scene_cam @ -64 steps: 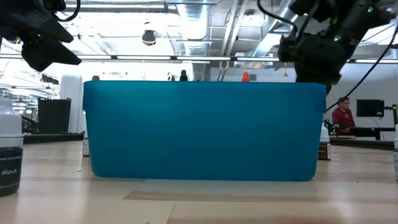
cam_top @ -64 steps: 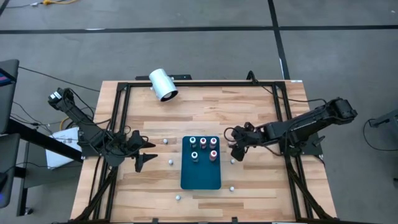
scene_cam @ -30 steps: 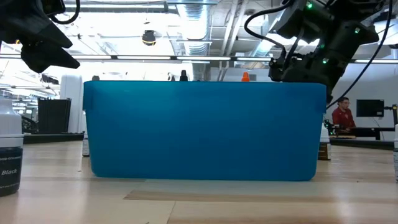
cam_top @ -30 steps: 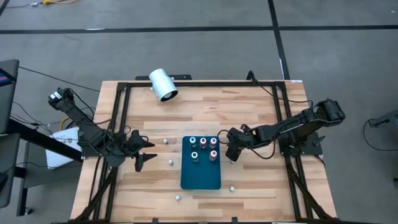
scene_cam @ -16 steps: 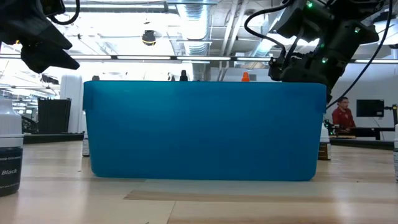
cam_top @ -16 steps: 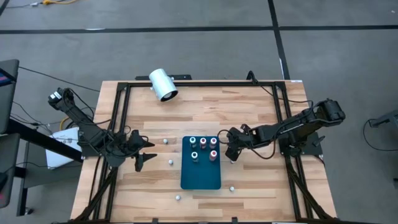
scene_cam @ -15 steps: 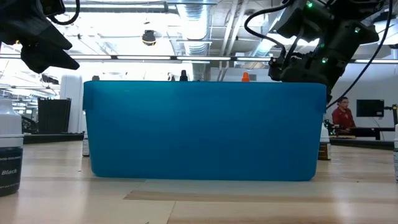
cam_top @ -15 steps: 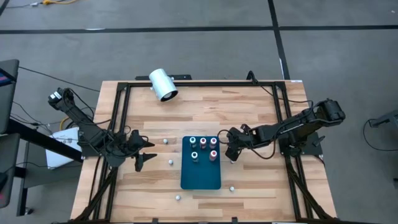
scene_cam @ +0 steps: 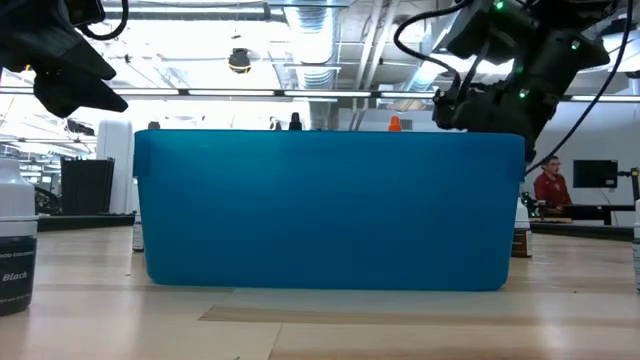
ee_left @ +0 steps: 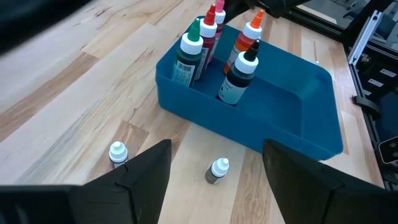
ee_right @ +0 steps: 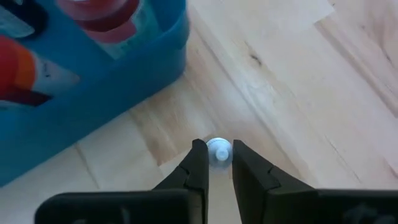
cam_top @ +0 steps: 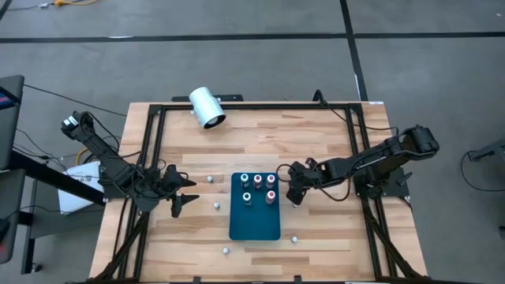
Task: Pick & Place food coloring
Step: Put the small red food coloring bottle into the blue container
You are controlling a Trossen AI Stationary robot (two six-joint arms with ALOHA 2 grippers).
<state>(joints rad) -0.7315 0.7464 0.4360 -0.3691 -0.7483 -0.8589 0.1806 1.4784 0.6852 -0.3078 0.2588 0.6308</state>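
A blue tray (cam_top: 254, 225) in the middle of the table holds several food coloring bottles (cam_top: 258, 188) upright at its far end; the left wrist view shows green, red, orange and dark ones (ee_left: 214, 50). My right gripper (cam_top: 293, 197) is just off the tray's right wall, shut on a small loose bottle's white cap (ee_right: 217, 150). Other small bottles (cam_top: 216, 206) (cam_top: 210, 179) stand loose on the wood. My left gripper (cam_top: 186, 196) waits open left of the tray. My right gripper pinches the small bottle's white cap (ee_right: 218, 147) between its two fingertips (ee_right: 200, 159), coming from above and pointing down. The bottle's body is hidden below the cap. It appears to stand upright on the wooden table, next to the tray's right wall (ee_right: 168, 37).
A large white cylinder (cam_top: 207, 107) lies at the table's far left. More loose bottles stand near the front edge (cam_top: 225, 250) (cam_top: 294, 238). A black-labelled bottle (scene_cam: 15, 250) shows at the low view's left. Black frame rails (cam_top: 150, 150) run along both table sides.
About two seconds ago my right gripper came a little toward the tray's right wall; over the last second it has come down and closed there. The bottles and tray stand as before.
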